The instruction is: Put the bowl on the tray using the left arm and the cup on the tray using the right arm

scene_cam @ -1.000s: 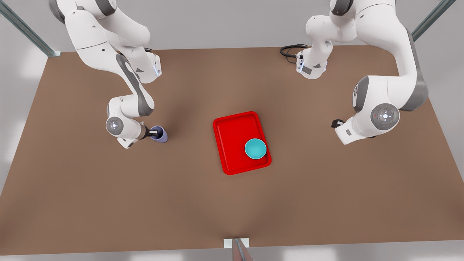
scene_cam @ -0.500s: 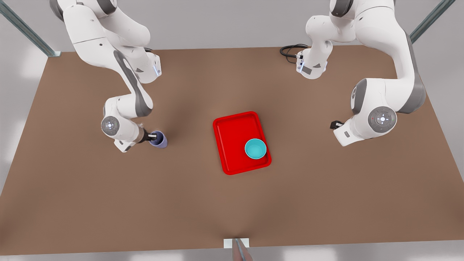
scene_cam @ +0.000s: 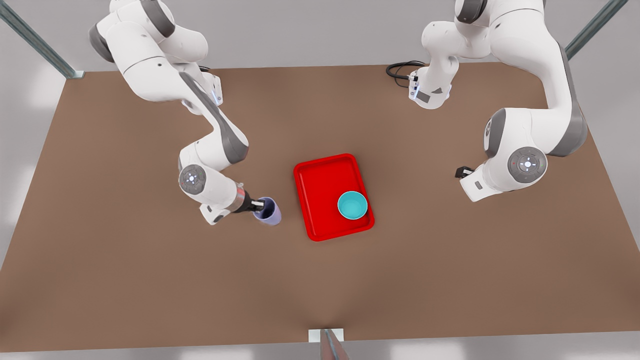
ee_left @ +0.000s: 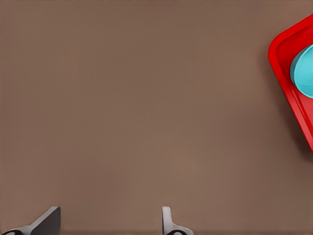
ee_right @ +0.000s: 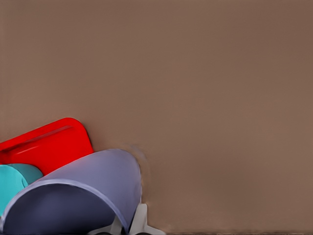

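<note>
Cup [scene_cam: 267, 211] base probably behind right pincer [scene_cam: 260, 204]

Simulated lab: bare brown table [scene_cam: 150, 280]

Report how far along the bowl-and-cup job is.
Done: the round teal bowl sits inside the bright red rectangular tray. The left tool, open and empty, waits over the brown table. In hand: the right tool grips the rim of the lavender tapered cup beside the tray. Left: setting the cup on the tray.
</note>
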